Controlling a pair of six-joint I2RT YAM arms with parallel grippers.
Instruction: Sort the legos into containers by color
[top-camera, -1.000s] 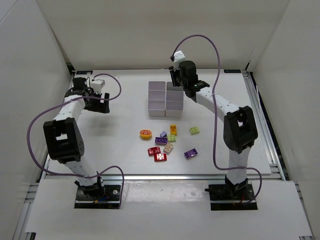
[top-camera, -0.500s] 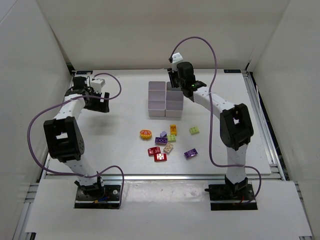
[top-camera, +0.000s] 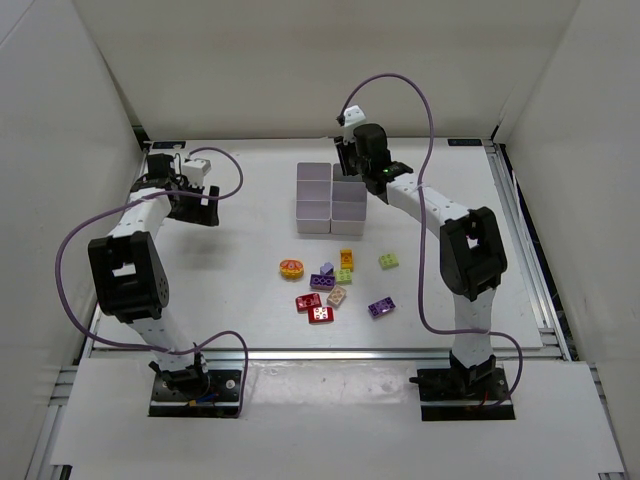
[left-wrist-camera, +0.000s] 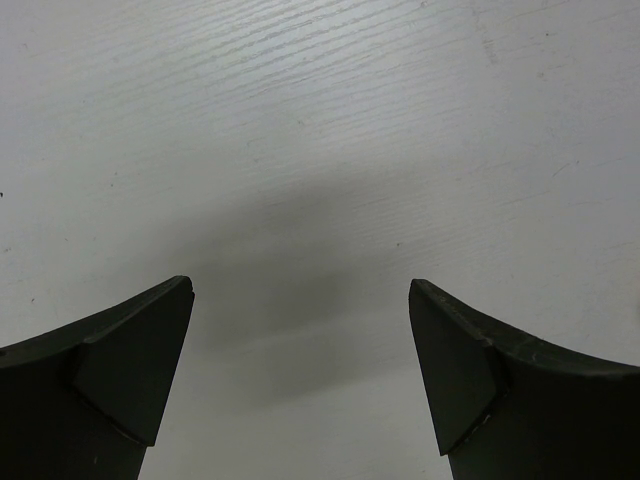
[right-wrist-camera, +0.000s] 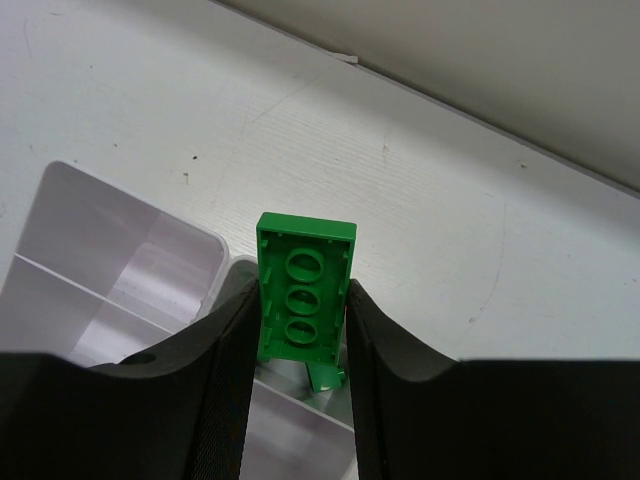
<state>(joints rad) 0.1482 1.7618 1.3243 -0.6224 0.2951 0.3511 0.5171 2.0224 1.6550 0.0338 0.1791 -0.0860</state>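
Sorting looks barely begun: right gripper (right-wrist-camera: 300, 335) clamped on green brick (right-wrist-camera: 303, 300) above containers (top-camera: 313, 222) at upper centre, left gripper (left-wrist-camera: 300, 330) apart and empty at upper left, some ten legos (top-camera: 322, 282) loose mid-frame.

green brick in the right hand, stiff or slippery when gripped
Probably stiff: the green brick shows straight edges while pinched by its long sides in the right hand. Its smooth plastic sides look slippery, so it could slide. The hollow underside suggests it is light for its size.
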